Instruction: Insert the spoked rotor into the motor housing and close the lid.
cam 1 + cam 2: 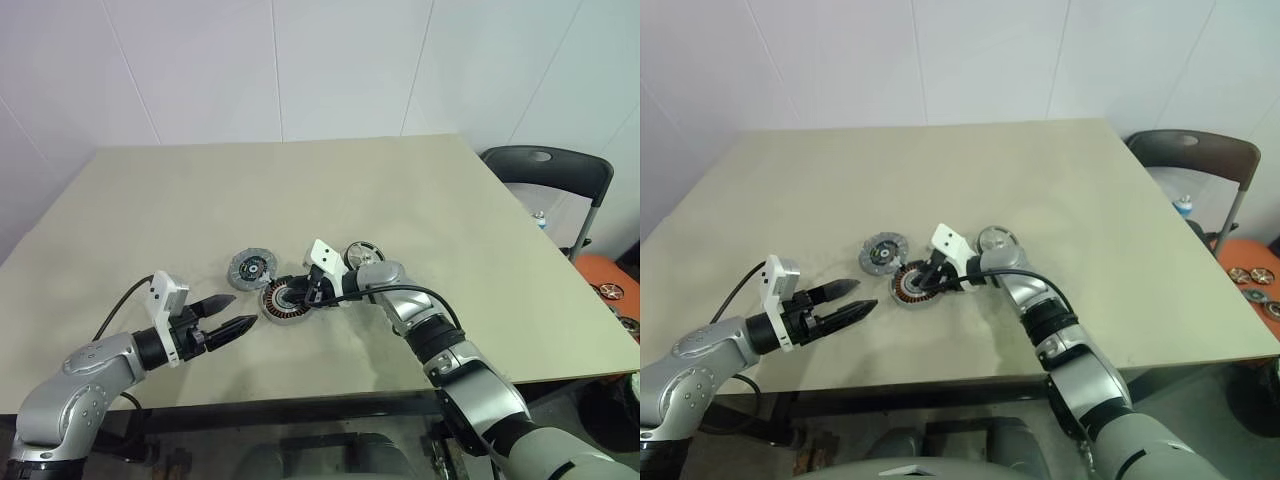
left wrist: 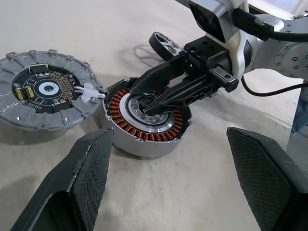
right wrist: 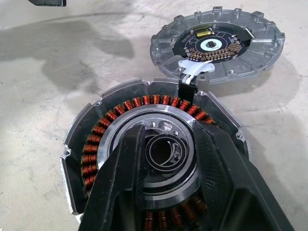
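The motor housing (image 1: 284, 301), a shallow cup with copper windings around a silver hub, lies on the table near its front middle. My right gripper (image 1: 296, 296) reaches in from the right. Its fingers (image 3: 122, 183) stand partly apart, straddling the hub's central ring, and are not yet closed on it. The lid (image 1: 252, 267), a ribbed grey disc with a dark circuit centre, lies flat just behind and left of the housing, joined to it by a white connector. The spoked rotor (image 1: 363, 253) sits behind my right wrist. My left gripper (image 1: 243, 311) hovers open just left of the housing.
The tan table (image 1: 300, 190) stretches bare to the white wall behind. A black chair (image 1: 545, 165) stands off its right edge, with an orange bin of spare parts (image 1: 612, 290) below it. The table's front edge runs close under both arms.
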You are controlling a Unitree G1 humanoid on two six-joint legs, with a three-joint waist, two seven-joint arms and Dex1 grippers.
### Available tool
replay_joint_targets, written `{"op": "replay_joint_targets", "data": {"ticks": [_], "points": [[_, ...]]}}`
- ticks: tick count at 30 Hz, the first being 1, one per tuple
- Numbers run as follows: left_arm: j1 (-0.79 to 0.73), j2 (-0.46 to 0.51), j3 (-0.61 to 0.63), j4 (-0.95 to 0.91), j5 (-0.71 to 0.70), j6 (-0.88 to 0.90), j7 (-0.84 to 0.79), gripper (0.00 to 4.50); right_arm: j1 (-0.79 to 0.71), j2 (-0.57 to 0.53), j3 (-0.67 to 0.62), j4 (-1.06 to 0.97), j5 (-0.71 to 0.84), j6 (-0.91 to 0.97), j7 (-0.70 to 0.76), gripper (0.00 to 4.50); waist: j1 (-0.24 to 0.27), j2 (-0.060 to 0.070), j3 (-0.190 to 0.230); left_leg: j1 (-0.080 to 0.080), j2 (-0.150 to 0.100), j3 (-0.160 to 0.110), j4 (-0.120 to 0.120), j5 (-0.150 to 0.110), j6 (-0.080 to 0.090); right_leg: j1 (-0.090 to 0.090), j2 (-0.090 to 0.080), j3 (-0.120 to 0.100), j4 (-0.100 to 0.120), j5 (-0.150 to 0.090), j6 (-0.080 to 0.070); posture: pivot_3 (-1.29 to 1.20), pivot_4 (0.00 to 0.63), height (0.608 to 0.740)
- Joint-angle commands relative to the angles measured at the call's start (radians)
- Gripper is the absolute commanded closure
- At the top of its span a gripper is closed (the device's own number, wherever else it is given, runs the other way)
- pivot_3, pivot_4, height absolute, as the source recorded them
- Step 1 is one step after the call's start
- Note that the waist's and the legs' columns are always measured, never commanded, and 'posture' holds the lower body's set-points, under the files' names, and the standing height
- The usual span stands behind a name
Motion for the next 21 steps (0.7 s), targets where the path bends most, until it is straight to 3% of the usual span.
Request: {"op": "replay_joint_targets", "data": {"ticks": [1, 7, 14, 19, 21], "points": [[-0.016, 0.004, 0.022, -0.002, -0.002, -0.015, -0.004, 0.48, -0.026, -0.009, -0.018, -0.007, 0.006, 0.005, 0.015, 2.85, 0.0, 0.0, 0.0, 0.0, 0.0, 0.0, 0.0, 0.0, 0.0, 0.0, 0.0, 0.0, 0.0, 0.0, 0.0, 0.0, 0.0, 0.74], [-0.014, 0.0, 0.013, 0.009, 0.003, -0.02, -0.007, 0.48, -0.034, -0.027, -0.078, -0.003, 0.05, 0.058, 0.025, 2.85, 0.004, 0.0, 0.0, 0.0, 0.0, 0.0, 0.0, 0.0, 0.0, 0.0, 0.0, 0.0, 0.0, 0.0, 0.0, 0.0, 0.0, 0.74], [-0.014, -0.002, 0.004, 0.032, 0.015, -0.028, -0.017, 0.48, -0.021, -0.093, -0.141, -0.125, 0.182, 0.266, 0.148, 2.85, 0.003, 0.0, 0.0, -0.001, 0.0, 0.0, 0.001, 0.0, 0.0, 0.0, -0.001, 0.0, 0.0, 0.0, 0.0, 0.0, 0.0, 0.74], [-0.019, -0.002, 0.003, 0.043, 0.024, -0.029, -0.024, 0.48, 0.014, -0.144, -0.109, -0.175, 0.147, 0.234, 0.142, 2.85, 0.002, 0.0, 0.0, 0.0, 0.0, 0.0, 0.001, 0.0, 0.0, 0.0, 0.0, 0.0, 0.0, 0.0, 0.0, 0.0, 0.0, 0.74], [-0.022, -0.004, 0.002, 0.046, 0.026, -0.03, -0.026, 0.48, 0.026, -0.147, -0.095, -0.199, 0.138, 0.212, 0.139, 3.23, 0.003, 0.0, 0.0, -0.001, 0.0, 0.0, 0.001, 0.0, 0.0, 0.0, 0.0, 0.0, 0.0, 0.0, 0.0, 0.0, 0.0, 0.74]]}}
